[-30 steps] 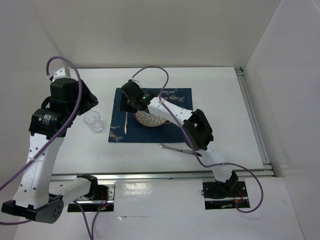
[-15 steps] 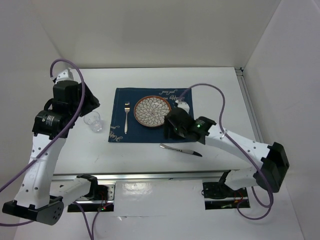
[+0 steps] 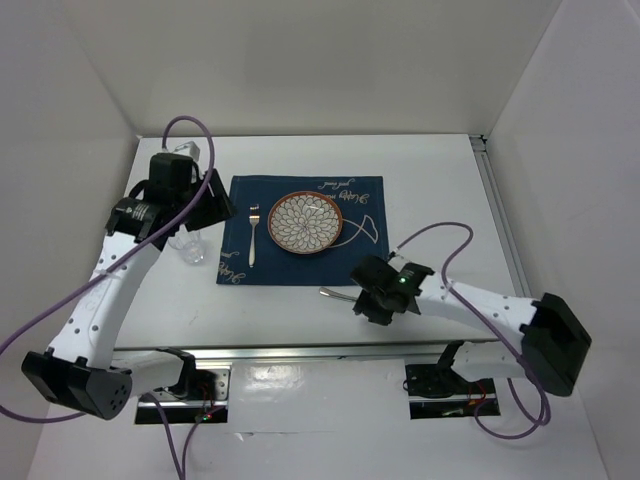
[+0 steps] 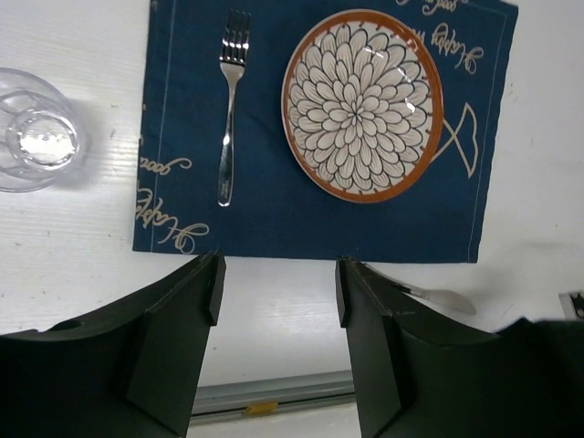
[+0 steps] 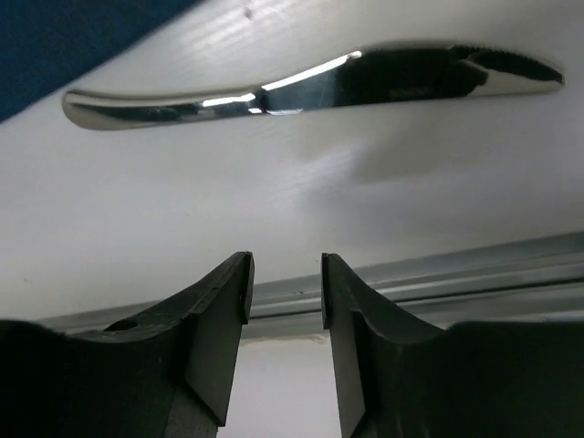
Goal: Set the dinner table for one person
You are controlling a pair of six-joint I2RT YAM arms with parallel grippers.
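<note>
Nearest the arm bases, low and right of centre in the overhead view, the right gripper (image 3: 385,292) hangs over the knife (image 5: 310,82). Its fingers (image 5: 219,338) stand a little apart with nothing between them. The knife lies flat on the bare dinner table (image 3: 440,180), just below the placemat's (image 3: 300,262) lower edge. In the right wrist view it sits ahead of the fingertips, not yet between them.

The step in hand looks to be picking up the knife to lay it right of the plate (image 3: 305,222). To do it well, the fingers should straddle the knife's narrow width, square to its length, and close near the middle so it does not tip. It is thin and flush with the surface, so the tips need to come right down to the tabletop. The knife's long axis runs left to right across the right wrist view, with the serrated end toward the right.

Further back, the plate sits mid-placemat with the fork (image 3: 252,235) on its left, tines pointing to the far side. Off the mat's left edge stands a glass (image 3: 192,248). Above it hovers the left gripper (image 3: 205,200) — fingers (image 4: 182,338) wide apart and empty.

The dinner table fills the overhead view's middle — its long axis seems to run left to right.
</note>
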